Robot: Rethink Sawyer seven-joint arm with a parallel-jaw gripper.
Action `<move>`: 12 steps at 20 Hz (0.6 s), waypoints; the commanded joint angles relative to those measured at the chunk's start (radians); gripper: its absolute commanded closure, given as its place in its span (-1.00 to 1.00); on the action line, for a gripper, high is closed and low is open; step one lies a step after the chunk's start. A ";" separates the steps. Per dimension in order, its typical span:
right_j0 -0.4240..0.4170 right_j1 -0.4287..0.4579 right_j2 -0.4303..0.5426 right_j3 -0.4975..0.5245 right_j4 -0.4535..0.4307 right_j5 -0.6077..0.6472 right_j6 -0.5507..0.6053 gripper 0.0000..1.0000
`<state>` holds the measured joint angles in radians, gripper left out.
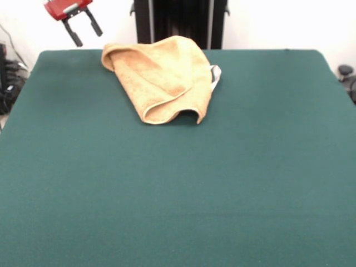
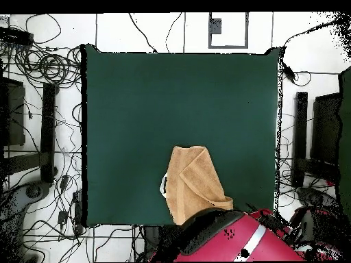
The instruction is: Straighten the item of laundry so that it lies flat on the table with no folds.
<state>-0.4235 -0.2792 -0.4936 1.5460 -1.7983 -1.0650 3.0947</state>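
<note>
gripper [image 1: 86,30] is just hanging up off the table [image 1: 178,194] with jaws spread apart, gripping nothing, towel [image 1: 164,78] lying crumpled and folded nearby

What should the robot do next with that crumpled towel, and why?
Probably bring the open gripper down toward the towel and take hold of an edge. The gripper hangs empty, up and off to one side, while the towel lies folded over itself near the edge of the table, not yet flat.
</note>
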 commanded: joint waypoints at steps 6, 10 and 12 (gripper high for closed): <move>-0.012 0.004 0.034 -0.003 -0.069 -0.001 0.058 -1.00; 0.000 0.038 0.036 -0.033 -0.122 -0.036 0.130 -1.00; -0.005 0.055 0.056 -0.036 -0.130 -0.047 0.150 -1.00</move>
<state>-0.4337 -0.2874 -0.5337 1.5424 -1.8976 -1.0650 3.0947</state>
